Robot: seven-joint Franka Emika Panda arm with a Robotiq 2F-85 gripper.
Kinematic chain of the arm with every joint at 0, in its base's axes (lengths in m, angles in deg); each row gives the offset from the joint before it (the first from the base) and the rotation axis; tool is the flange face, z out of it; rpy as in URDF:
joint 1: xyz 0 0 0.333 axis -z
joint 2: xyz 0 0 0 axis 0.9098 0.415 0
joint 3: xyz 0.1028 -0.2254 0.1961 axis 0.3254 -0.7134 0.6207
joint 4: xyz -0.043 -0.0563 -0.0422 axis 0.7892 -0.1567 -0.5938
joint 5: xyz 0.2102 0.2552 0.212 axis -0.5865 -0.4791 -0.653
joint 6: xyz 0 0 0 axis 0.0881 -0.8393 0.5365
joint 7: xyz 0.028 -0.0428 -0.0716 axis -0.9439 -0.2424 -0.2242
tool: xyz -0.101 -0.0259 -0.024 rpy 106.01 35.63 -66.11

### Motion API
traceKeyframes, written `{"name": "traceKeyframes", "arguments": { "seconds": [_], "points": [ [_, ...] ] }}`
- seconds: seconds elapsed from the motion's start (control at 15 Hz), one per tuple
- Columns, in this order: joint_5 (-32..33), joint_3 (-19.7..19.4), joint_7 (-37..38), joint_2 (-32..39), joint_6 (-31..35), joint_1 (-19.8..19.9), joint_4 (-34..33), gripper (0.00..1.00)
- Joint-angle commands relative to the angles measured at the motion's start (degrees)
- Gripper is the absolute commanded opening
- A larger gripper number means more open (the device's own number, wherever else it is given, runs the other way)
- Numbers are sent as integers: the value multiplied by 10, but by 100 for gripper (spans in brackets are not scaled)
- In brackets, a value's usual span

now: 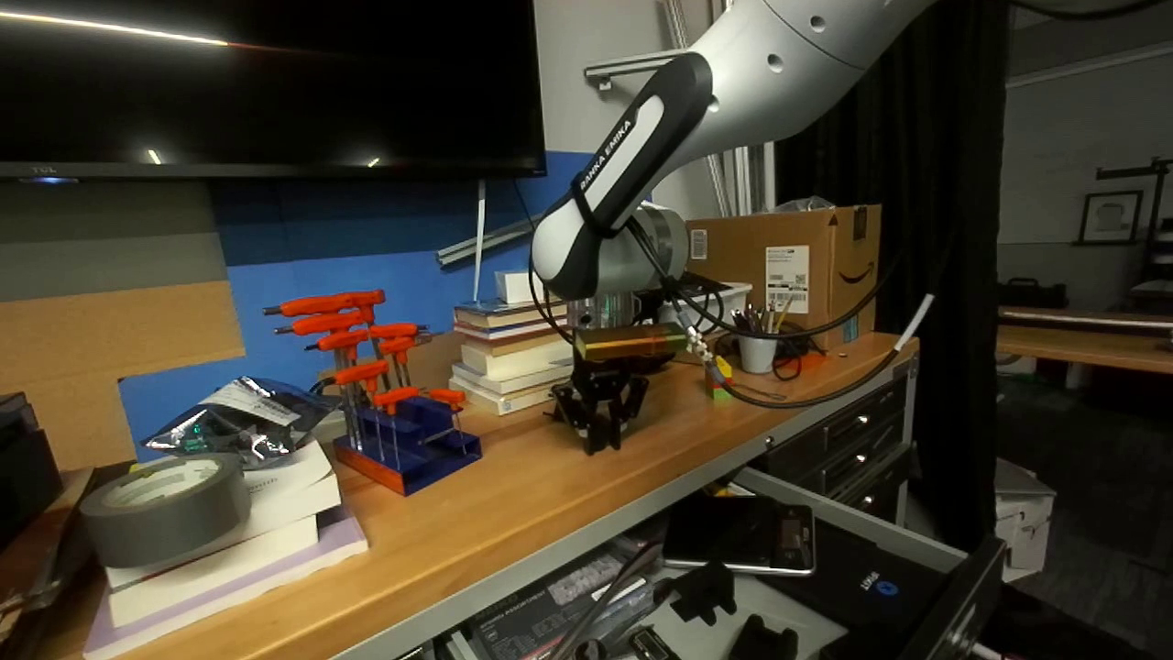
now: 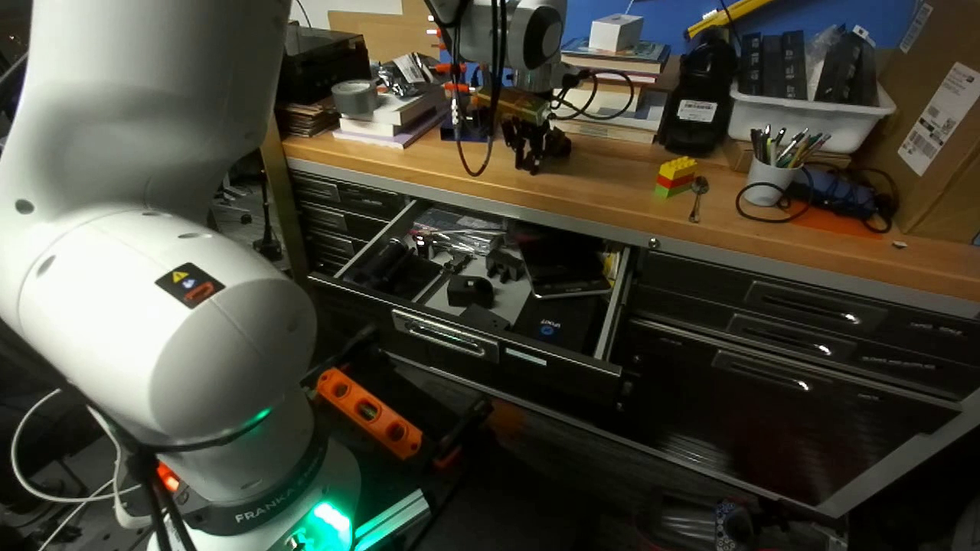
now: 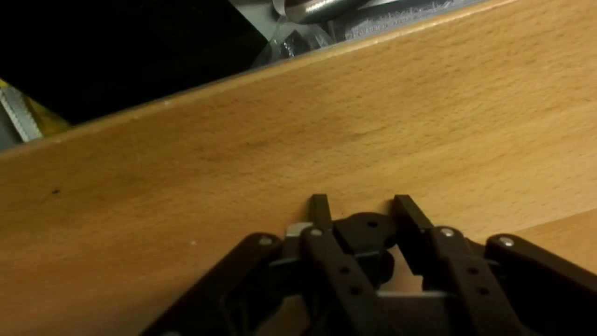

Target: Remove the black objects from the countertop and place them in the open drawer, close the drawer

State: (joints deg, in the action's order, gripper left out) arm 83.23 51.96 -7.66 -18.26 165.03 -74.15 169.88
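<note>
Pinching a black object (image 3: 361, 233) in the gripper (image 3: 361, 202) (snug, apparently)! Lift straight up before swinging to the drawer (image 2: 459, 337), lower and outward.

Low over the wooden surface (image 2: 620, 174), the end effector (image 2: 527, 164) points down; how wide it stands is too small to tell. Just beside it shows a dark roundish shape (image 2: 560, 144). The metal drawer (image 2: 566, 381) is pulled out, and inside, two black lumps (image 2: 469, 291) lie near a black slab (image 2: 563, 264) with a silver edge. On the surface, a roll of grey tape (image 2: 354, 99) rests on books (image 2: 379, 126). A stack of toy bricks (image 2: 675, 177), yellow over red over green, stands just beside a spoon (image 2: 700, 185). Pens (image 2: 788, 149) stick up from a white cup (image 2: 764, 184), and a white bin (image 2: 808, 122) stands near a cardboard box (image 2: 934, 191).
</note>
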Motion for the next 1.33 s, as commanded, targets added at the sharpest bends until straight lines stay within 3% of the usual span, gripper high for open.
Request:
{"name": "traceKeyframes", "arguments": {
  "seconds": [0.0,0.2,0.6,0.87,1.27],
  "points": [
    [-2,-7,23,-87,4,-4,112,21],
    [-6,-2,22,-152,3,0,208,21],
    [-85,25,-11,-275,22,15,383,21],
    [-144,32,-1,-312,104,9,476,21],
    [-116,43,95,-276,265,-11,546,21]
  ]
}}
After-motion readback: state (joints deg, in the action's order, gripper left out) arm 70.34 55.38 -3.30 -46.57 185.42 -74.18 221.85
